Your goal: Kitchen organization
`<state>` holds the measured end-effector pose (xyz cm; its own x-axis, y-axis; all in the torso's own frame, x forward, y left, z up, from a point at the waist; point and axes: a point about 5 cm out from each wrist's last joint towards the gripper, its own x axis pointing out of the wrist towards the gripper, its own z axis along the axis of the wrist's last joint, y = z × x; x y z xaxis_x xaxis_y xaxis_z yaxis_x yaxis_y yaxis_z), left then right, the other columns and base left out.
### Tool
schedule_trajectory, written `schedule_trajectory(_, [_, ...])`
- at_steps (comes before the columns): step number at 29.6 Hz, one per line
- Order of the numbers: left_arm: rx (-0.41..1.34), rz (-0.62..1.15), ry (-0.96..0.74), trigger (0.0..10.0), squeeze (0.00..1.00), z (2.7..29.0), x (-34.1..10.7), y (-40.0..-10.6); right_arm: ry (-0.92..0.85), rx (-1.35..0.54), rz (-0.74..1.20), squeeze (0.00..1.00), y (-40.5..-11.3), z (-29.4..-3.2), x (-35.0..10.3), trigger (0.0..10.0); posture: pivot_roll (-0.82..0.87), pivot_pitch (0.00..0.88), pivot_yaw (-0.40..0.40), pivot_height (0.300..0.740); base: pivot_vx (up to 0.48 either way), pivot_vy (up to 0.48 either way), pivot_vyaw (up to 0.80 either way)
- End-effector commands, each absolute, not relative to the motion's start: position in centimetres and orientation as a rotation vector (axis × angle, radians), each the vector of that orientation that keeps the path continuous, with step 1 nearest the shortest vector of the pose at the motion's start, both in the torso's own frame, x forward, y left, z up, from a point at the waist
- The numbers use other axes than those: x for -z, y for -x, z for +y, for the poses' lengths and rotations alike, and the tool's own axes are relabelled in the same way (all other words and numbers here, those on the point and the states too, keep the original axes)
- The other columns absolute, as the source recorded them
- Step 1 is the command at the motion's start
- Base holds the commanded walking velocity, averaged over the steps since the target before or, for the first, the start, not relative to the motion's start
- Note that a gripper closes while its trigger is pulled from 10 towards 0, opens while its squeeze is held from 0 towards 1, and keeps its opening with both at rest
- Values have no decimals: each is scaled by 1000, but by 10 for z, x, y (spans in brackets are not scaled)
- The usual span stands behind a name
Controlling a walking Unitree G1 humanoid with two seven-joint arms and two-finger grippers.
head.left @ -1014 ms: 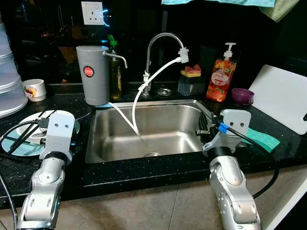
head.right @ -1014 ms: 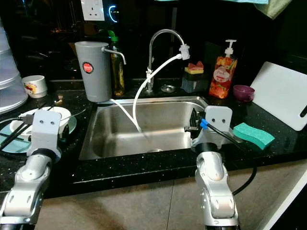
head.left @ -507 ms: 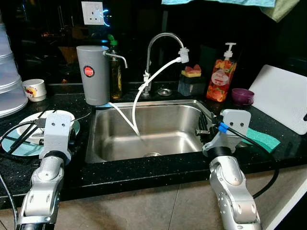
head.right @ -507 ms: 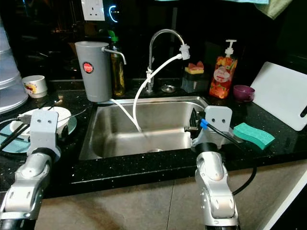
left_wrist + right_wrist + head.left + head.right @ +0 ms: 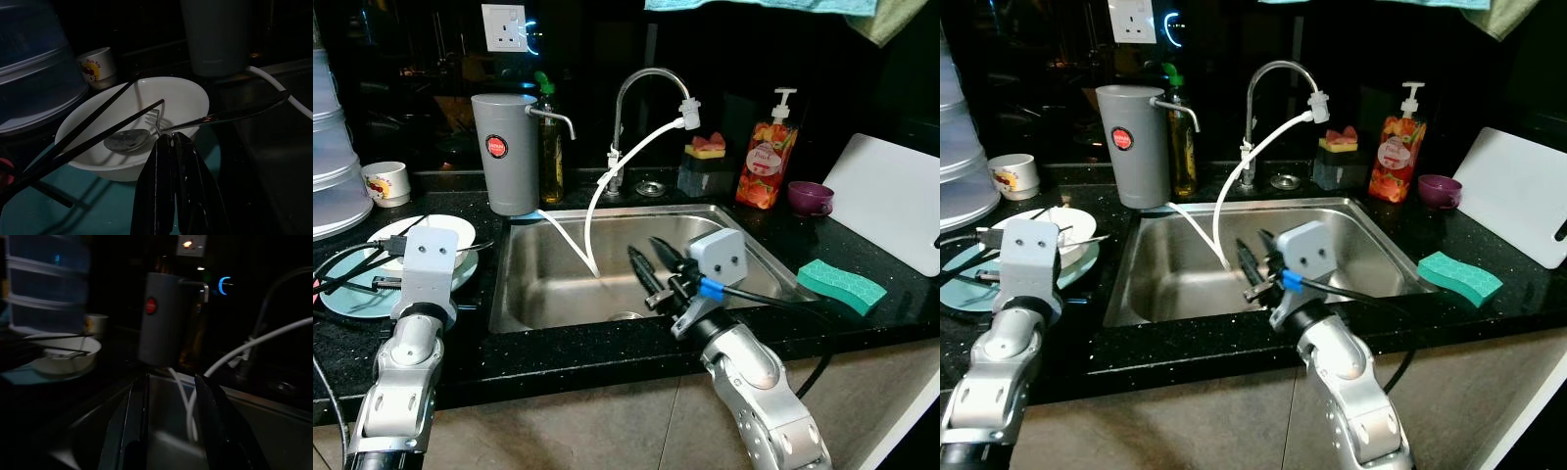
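A white bowl (image 5: 181,105) sits on a teal plate (image 5: 352,299) on the black counter left of the sink. In the bowl lie a fork (image 5: 156,117), a spoon (image 5: 127,141) and two black chopsticks (image 5: 102,110) that stick out over the rim. My left gripper (image 5: 171,139) is shut on the fork, its tips just at the bowl's near rim. My right gripper (image 5: 644,247) hangs open over the steel sink (image 5: 558,294), fingers pointing left, nothing between them.
A grey filter canister (image 5: 504,152) and its white hose (image 5: 607,186) stand by the faucet (image 5: 646,78). A soap bottle (image 5: 766,157), purple cup (image 5: 811,196), green sponge (image 5: 840,284) and white cutting board (image 5: 891,201) lie to the right. A mug (image 5: 386,183) and stacked containers (image 5: 333,166) stand far left.
My right arm has swung left from the sink's right edge to over the basin, its open fingers now pointing left. The left arm has hardly moved.
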<state>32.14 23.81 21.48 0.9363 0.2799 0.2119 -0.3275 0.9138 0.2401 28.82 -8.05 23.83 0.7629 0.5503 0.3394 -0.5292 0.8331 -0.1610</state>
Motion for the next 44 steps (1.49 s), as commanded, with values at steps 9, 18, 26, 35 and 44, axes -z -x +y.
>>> schedule_trajectory(9, [-316, -186, -305, 784, 0, 238, -215, -323, 11, -810, -362, 0, -269, -68, -242, 10000, 43, 5, -62, 740, 0, 0, 0])
schedule_trajectory(18, [-267, -347, -306, 10000, 0, 223, -239, -320, -29, -812, -388, 0, -268, -70, -252, 10000, 42, 2, -64, 740, 0, 0, 0])
schedule_trajectory(26, [-256, -420, -304, 10000, 0, 219, -250, -318, -33, -806, -383, 0, -268, -71, -253, 10000, 40, 1, -65, 740, 0, 0, 0])
schedule_trajectory(35, [-166, -448, -239, 10000, 0, 208, -255, -319, -39, -801, -382, 0, -268, -71, -254, 10000, 40, 1, -65, 740, 0, 0, 0])
schedule_trajectory(44, [18, -497, -152, 10000, 0, 175, -270, -333, -38, -797, -385, 0, -269, -71, -255, 10000, 36, 0, -67, 740, 0, 0, 0])
